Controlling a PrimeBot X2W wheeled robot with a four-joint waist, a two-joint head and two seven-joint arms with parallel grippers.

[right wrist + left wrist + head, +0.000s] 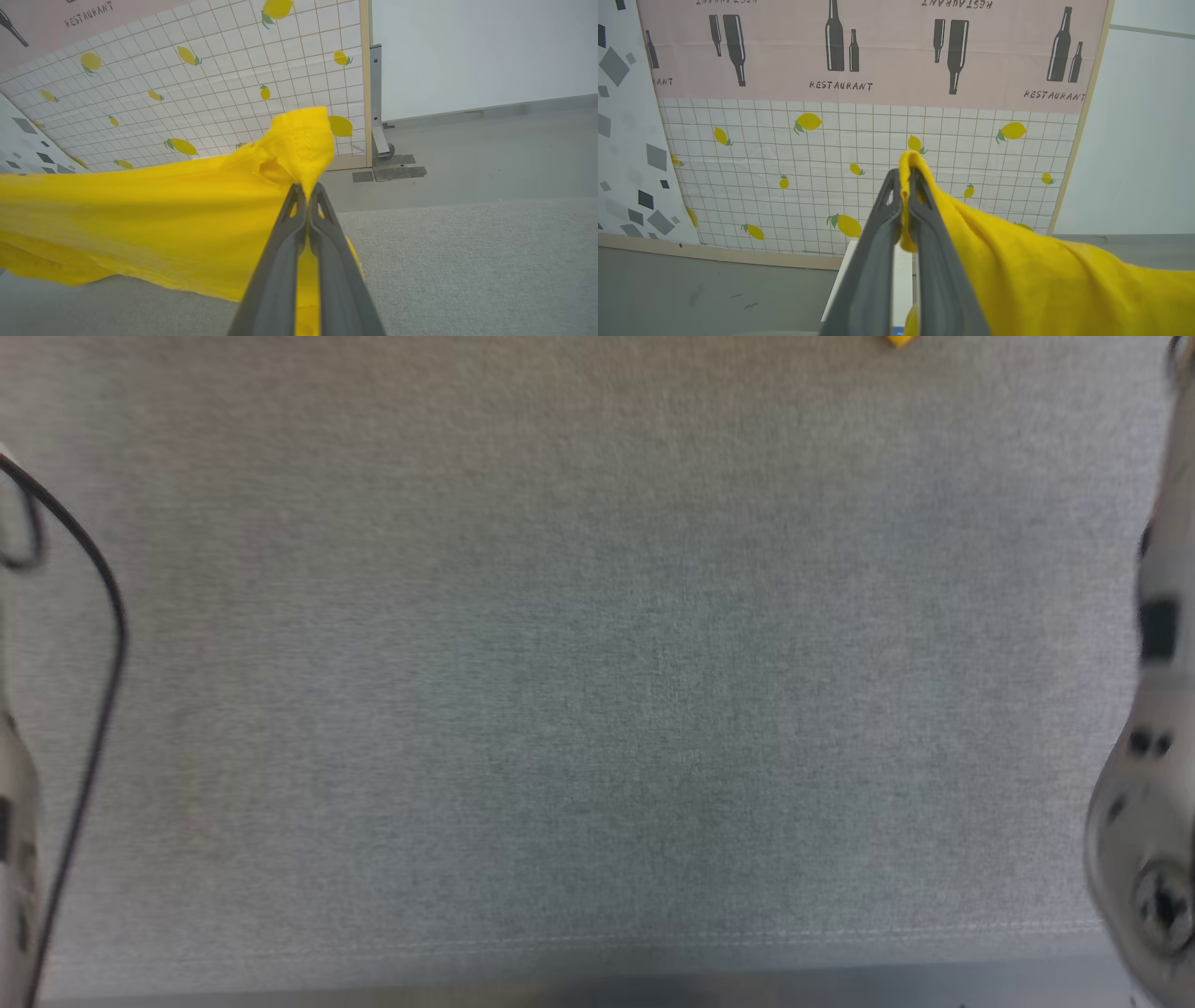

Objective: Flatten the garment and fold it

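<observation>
Cloth pinched at both ends, basically. The garment (1041,270) is clamped between the closed fingers of the left gripper (906,186) at centre frame of the left wrist view. A small fold is poked up above the tips, and the rest is draped away to the lower right of that frame. In the right wrist view another bunched bit, stitching visible, is gripped tight by the right gripper (307,189), jaws pressed together on the fabric. From there the cloth is stretched off to the left edge of the frame. Whether its lower edge touches the grey table cover (467,261) can't be told. In the head view just a tiny yellow tip is seen at the top edge, right of centre.

Writing: "RESTAURANT" is printed several times on the pink backdrop (896,88) across the top of the left wrist view, between dark bottle silhouettes, and the topmost copies are upside down. Below it a white grid sheet (859,140) is dotted with lemons.

Room-wise, the grey cover is spread across nearly the whole head view, with a stitched hem (653,941) along the bottom. A black cable (107,616) is looped down the left edge, and a pale forearm (1144,803) is blurred at the right edge.
</observation>
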